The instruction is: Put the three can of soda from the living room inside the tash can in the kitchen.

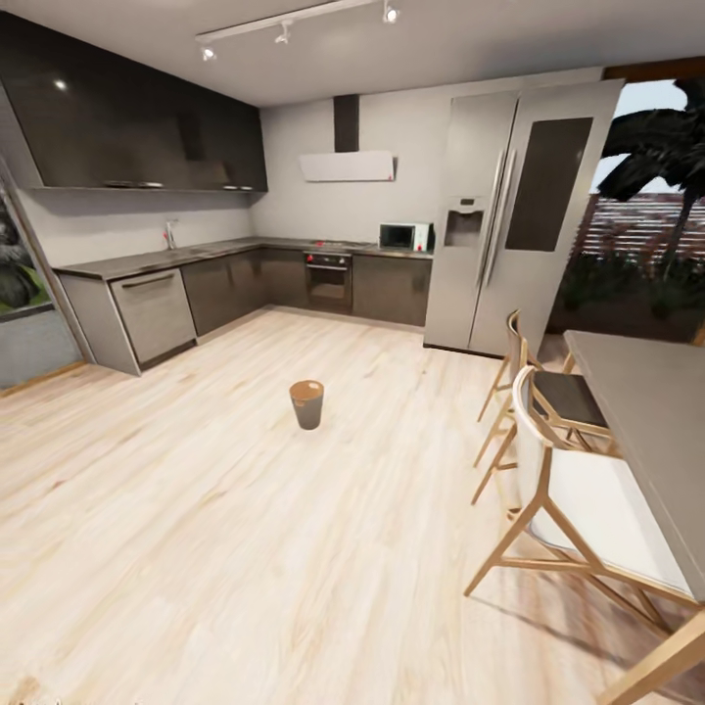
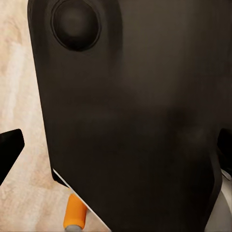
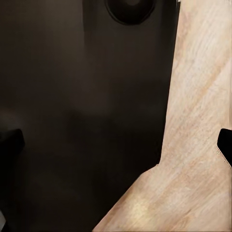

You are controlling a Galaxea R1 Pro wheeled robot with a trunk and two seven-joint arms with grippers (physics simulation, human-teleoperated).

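We log the kitchen ahead, bin (image 1: 306, 403) upright on open floor (image 1: 196, 509) for an easy drop; an orange can (image 2: 75, 212) peeks below our body; both jaws spread, pinching nothing.

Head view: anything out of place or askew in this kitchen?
One thing: the small round grey-brown tapered bin stands upright alone in the middle of the pale wooden floor, well away from the dark grey cabinets and the grey dining table. Nothing looks spilled or damaged. The wooden chairs sit tucked at the table.
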